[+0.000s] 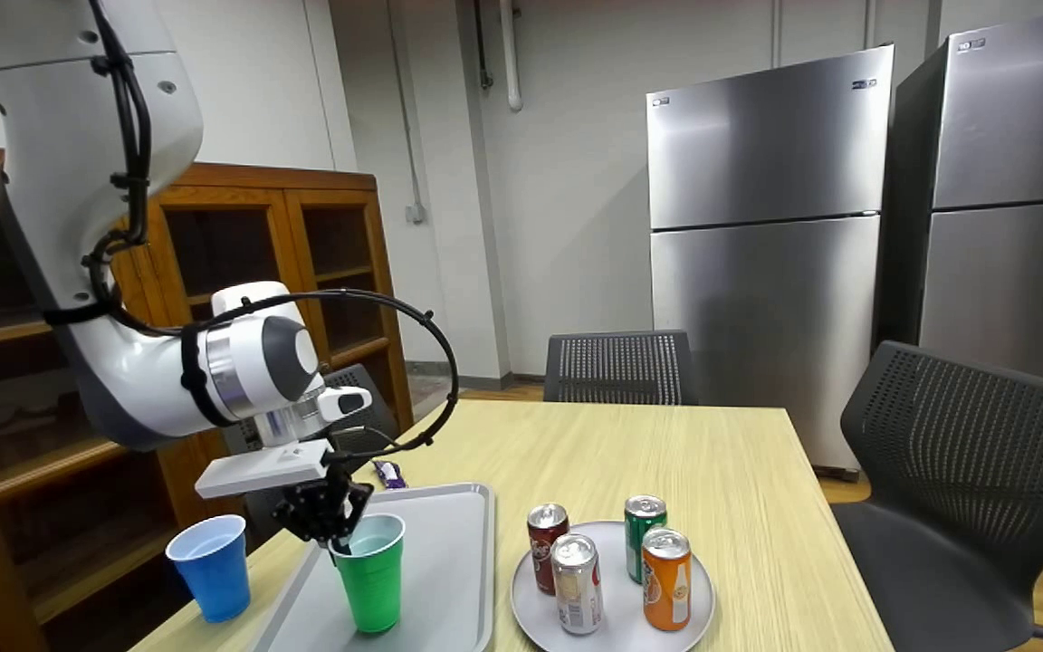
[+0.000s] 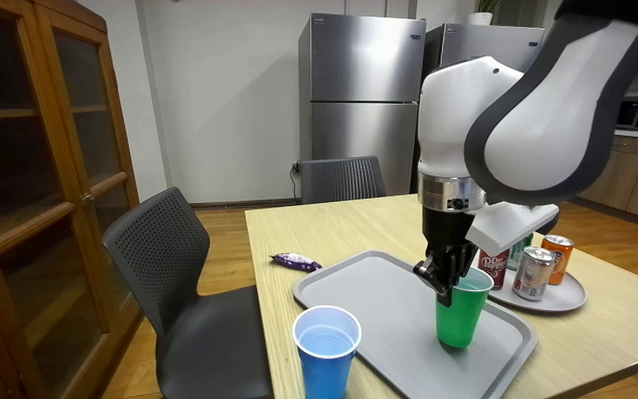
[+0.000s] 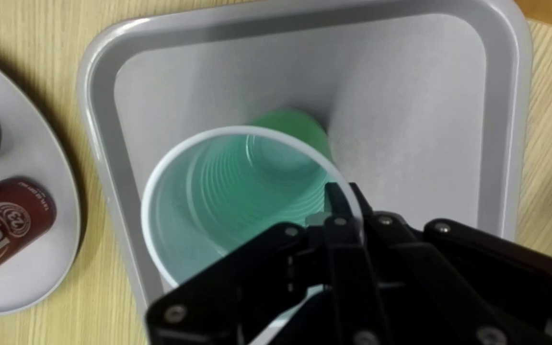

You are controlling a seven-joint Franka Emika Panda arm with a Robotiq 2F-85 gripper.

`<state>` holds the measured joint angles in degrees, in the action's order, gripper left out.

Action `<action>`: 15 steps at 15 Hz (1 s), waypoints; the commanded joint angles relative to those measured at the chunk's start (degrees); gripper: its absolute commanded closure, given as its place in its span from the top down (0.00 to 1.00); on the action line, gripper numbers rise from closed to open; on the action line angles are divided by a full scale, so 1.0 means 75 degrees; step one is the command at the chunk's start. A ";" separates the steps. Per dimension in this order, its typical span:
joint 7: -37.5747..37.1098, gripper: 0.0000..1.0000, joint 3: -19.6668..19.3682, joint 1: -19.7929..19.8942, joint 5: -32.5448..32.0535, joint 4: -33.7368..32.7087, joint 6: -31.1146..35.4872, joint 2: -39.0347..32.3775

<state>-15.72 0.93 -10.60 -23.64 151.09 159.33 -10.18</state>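
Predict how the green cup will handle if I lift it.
The green cup is probably light, since its inside looks empty in the wrist view. Its wall looks thin, so it may flex where the end effector pinches it. Gripped on one side only, it could tilt or swing.
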 commanded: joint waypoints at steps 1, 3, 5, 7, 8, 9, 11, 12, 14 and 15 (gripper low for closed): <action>-0.0463 0.01 -0.0025 -0.0183 -0.0129 -0.0213 -0.0184 0.0291; -0.0695 0.01 -0.0049 -0.0256 -0.0196 -0.0411 -0.0218 0.0273; -0.0939 0.01 -0.0087 -0.0318 -0.0292 -0.0656 -0.0235 0.0206; -0.1094 0.01 -0.0129 -0.0334 -0.0365 -0.0919 -0.0218 0.0131; -0.1166 0.01 -0.0169 -0.0333 -0.0448 -0.1049 -0.0211 0.0109; -0.1355 0.01 -0.0292 -0.0366 -0.0768 -0.1226 -0.0295 0.0081; -0.1271 0.01 -0.0356 -0.0280 -0.0923 -0.1481 -0.0263 -0.0013; -0.1214 0.01 -0.0415 -0.0261 -0.0995 -0.1594 -0.0246 -0.0056; -0.1022 0.01 -0.0524 -0.0193 -0.1001 -0.1817 -0.0171 -0.0166; -0.0931 0.01 -0.0574 -0.0159 -0.0959 -0.1941 -0.0170 -0.0237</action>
<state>-23.18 -2.44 -12.15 -29.49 140.03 159.09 -10.16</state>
